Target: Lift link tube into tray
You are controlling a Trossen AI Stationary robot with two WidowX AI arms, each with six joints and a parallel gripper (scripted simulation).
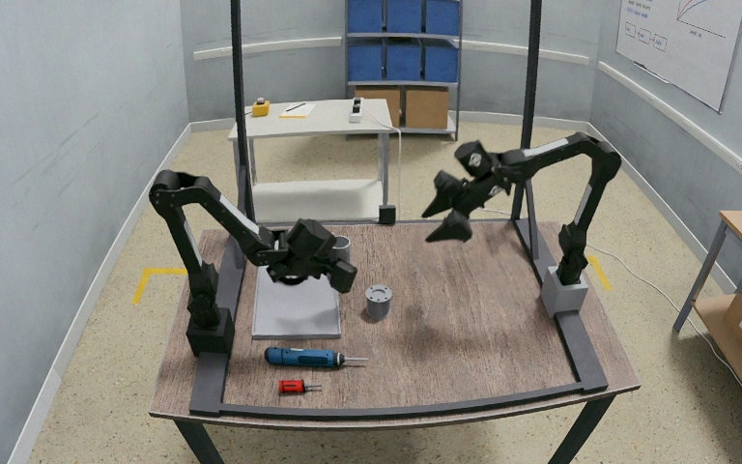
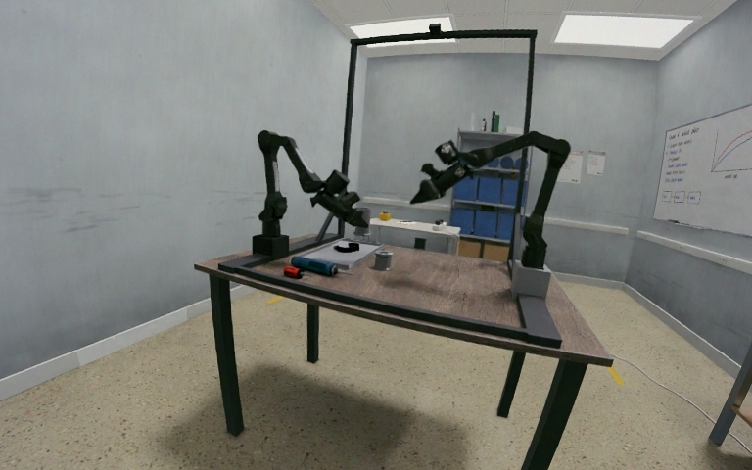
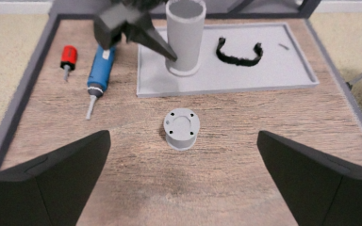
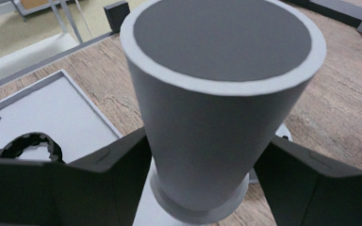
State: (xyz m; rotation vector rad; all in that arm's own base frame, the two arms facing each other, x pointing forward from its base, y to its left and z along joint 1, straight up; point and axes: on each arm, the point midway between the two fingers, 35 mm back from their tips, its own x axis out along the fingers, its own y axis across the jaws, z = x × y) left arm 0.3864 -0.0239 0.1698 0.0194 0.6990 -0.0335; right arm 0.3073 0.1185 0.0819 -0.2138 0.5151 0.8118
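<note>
The grey link tube (image 4: 217,108) is upright and off the joint module, held over the tray's edge nearest the module. My right gripper (image 4: 201,134) is shut on it; it also shows in the top view (image 1: 331,261), with the tube (image 1: 340,247) behind it. The short grey joint module (image 1: 378,301) stands upright on the table beside the grey tray (image 1: 296,307). My left gripper (image 1: 446,220) is open and empty, raised high above the table's far side. In the left wrist view the module (image 3: 181,128), tube (image 3: 185,38) and tray (image 3: 226,58) lie below it.
A black curved chain piece lies in the tray. A blue screwdriver (image 1: 304,357) and a small red one (image 1: 293,386) lie near the table's front edge. A dark frame rims the table, with two posts at the back.
</note>
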